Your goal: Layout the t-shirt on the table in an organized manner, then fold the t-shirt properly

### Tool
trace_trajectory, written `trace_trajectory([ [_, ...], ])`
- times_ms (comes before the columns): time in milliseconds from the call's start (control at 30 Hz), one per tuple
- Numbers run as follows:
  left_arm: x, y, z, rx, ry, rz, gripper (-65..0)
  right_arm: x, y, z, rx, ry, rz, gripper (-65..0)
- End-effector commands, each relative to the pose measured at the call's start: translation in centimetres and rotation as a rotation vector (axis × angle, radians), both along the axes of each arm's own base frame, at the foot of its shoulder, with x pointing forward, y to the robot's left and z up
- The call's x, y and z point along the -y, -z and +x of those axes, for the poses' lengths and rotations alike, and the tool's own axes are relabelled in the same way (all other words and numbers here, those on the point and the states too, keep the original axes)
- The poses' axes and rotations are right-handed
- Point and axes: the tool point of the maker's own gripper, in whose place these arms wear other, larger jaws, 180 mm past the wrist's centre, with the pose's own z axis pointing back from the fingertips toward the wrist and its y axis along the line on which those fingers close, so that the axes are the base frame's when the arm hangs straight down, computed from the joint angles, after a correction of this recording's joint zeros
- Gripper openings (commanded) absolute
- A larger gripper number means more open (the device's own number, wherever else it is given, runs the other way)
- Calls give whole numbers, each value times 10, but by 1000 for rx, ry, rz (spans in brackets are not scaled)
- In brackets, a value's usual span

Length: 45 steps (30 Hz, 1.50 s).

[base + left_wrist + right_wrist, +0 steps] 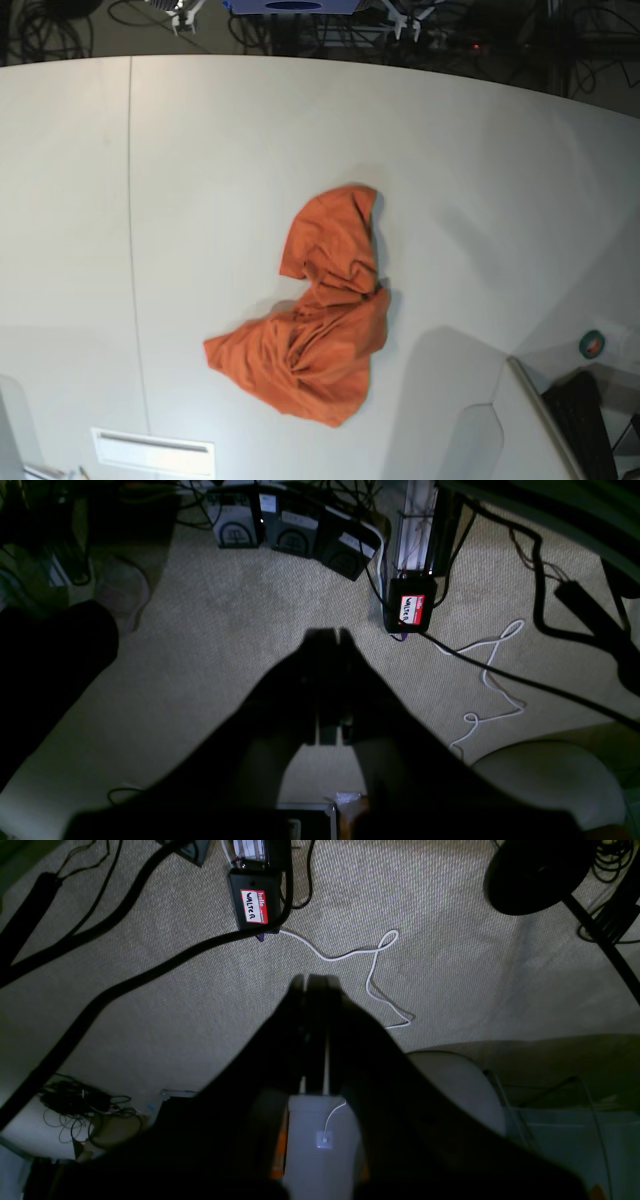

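Base only: crumpled t-shirt [318, 325] on table [200, 180]; wrists: left claw [330, 631], right claw [315, 977] pressed together.

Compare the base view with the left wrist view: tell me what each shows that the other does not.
Only the base view shows the t-shirt, crumpled in a heap on the white table, with a thin dark seam line running down the tabletop. Only the left wrist view shows the left gripper up close, its jaws shut and holding nothing, over carpet with a black box bearing a red name sticker and a looping white cable. The two views have dark cables off the table in common.
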Motion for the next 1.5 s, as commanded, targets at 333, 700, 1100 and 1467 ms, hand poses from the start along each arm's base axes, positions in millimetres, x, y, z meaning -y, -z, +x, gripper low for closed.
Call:
trace_trajectory([
  [333,1,-5,-15,15,25,0,-650,19,-2,-10,-18,-11,-34,-650],
  [700,-1,-5,-9,31,8,4,-650,19,-2,-10,-18,-10,-34,-650],
  [1100,-3,-2,-24,-33,1,8,-650,20,-2,-12,-24,-11,-35,-650],
  [1467,-21,-6,-41,-53,33,32,-650,39,-11,-61,-93,-6,-65,-650],
])
